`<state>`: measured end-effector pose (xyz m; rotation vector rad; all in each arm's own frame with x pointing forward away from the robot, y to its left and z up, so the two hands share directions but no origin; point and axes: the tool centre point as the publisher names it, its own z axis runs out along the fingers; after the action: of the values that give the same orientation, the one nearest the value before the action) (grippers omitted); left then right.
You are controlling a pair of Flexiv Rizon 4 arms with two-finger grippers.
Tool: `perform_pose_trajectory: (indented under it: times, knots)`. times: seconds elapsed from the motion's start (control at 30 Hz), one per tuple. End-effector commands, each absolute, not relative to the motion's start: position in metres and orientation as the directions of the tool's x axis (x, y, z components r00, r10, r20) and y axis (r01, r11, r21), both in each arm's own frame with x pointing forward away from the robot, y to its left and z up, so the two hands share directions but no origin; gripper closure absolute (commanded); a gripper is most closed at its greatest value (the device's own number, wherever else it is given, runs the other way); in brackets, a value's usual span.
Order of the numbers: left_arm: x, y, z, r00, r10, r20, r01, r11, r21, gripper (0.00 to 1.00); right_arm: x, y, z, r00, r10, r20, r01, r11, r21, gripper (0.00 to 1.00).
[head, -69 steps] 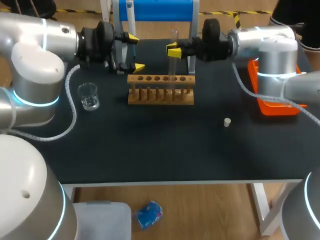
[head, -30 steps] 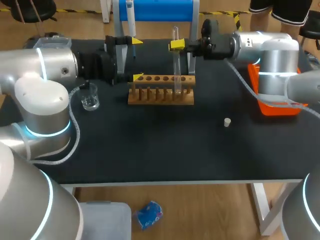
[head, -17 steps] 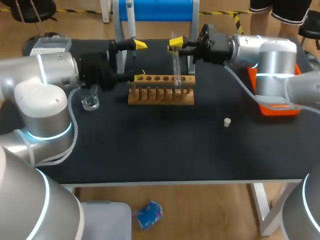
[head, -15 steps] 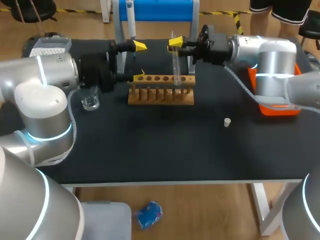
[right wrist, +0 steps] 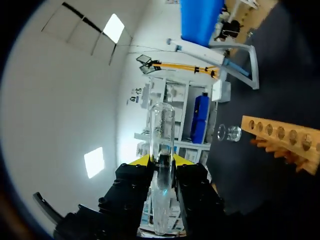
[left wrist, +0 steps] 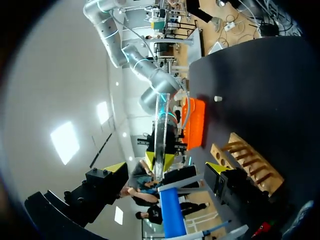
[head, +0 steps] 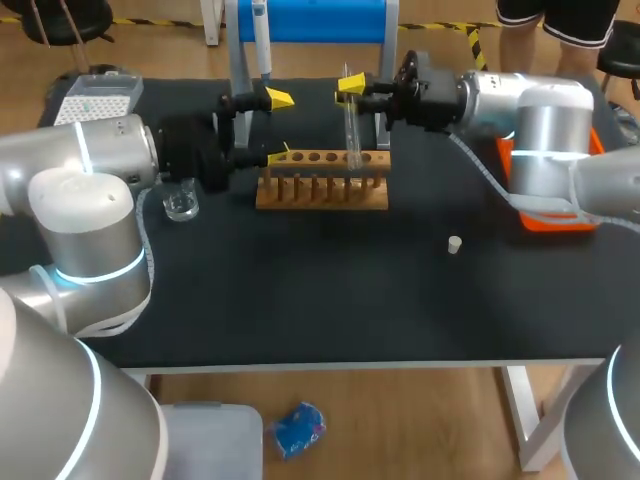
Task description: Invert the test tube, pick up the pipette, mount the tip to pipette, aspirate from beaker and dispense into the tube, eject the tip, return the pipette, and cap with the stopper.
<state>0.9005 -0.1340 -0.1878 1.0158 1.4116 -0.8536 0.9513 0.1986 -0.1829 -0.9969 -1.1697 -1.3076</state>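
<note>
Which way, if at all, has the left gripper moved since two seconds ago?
Yes: the left gripper has shifted closer to the wooden rack, now right beside its left end.

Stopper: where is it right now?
In the head view the stopper lies alone on the right half of the table, nearer the robot than the wooden rack and to its right, left of the orange tray.

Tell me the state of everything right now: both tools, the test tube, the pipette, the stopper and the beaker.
Right tool: shut on the test tube.
Test tube: uncapped, held near upright over the rack.
Left tool: open, empty.
Pipette: hanging on its stand, untouched.
Stopper: lying loose on the table.
Beaker: standing upright on the table.
</note>
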Motion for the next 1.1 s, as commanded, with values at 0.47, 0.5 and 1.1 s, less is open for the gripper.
perform_pose_trajectory:
  times: [0.47,0.5,1.1]
  knots:
    - [0.888,-0.182,-0.206,0.02,0.093,-0.995,0.952,0.303,0.047,0.0,0.962,0.216,-0.199,-0.018,-0.122,0.992,0.994,0.106,0.031,1.0]
    - [0.888,-0.184,-0.206,0.023,0.093,-0.995,0.953,0.3,0.05,0.0,0.962,0.217,-0.2,-0.017,-0.12,0.993,0.994,0.108,0.03,1.0]
    - [0.888,-0.203,-0.205,0.037,0.076,-0.996,0.966,0.253,0.055,0.27,0.966,0.233,-0.207,-0.001,-0.099,0.995,0.991,0.136,0.015,1.0]
